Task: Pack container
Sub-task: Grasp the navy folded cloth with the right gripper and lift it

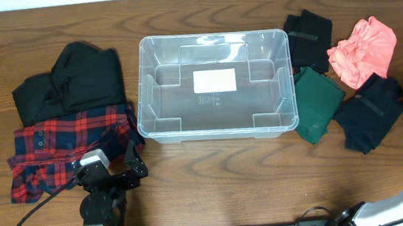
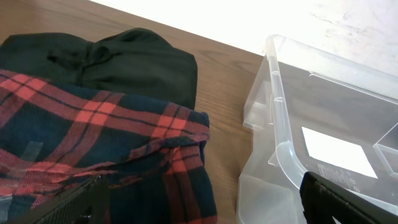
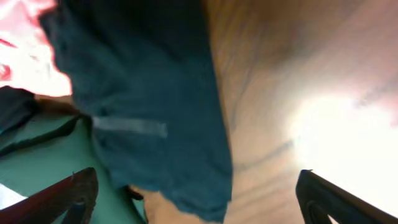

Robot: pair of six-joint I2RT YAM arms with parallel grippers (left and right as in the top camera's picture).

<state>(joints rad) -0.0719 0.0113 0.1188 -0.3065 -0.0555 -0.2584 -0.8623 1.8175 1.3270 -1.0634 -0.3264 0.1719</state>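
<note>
Your container (image 1: 218, 132) sits in the middle of the wooden table (image 1: 231, 192), a clear plastic bin with rounded corners, a rolled rim and stepped ledges moulded into its inner walls. A plain white label (image 1: 214, 80) lies on its base. You can read nothing on the label, and the raised marks just below it are too small to make out.

To its left lies a soft black garment (image 1: 73, 84), with a red and navy plaid shirt (image 1: 64, 145) overlapping its near edge. The shirt's rumpled corner lies just beside the bin's front left corner.

To the right a folded green cloth (image 1: 315, 102) lies against the bin's wall. Beyond it are a second black piece (image 1: 309, 36), a crumpled coral cloth (image 1: 362, 49) and a navy garment (image 1: 368, 112). The navy one carries a pale strip (image 3: 130, 126), too blurred to read.

Your left gripper (image 2: 205, 211) hangs over the shirt's corner with its fingers spread wide, gripping nothing. Your right gripper (image 3: 199, 208) is above the navy garment's edge, also wide open and holding nothing.
</note>
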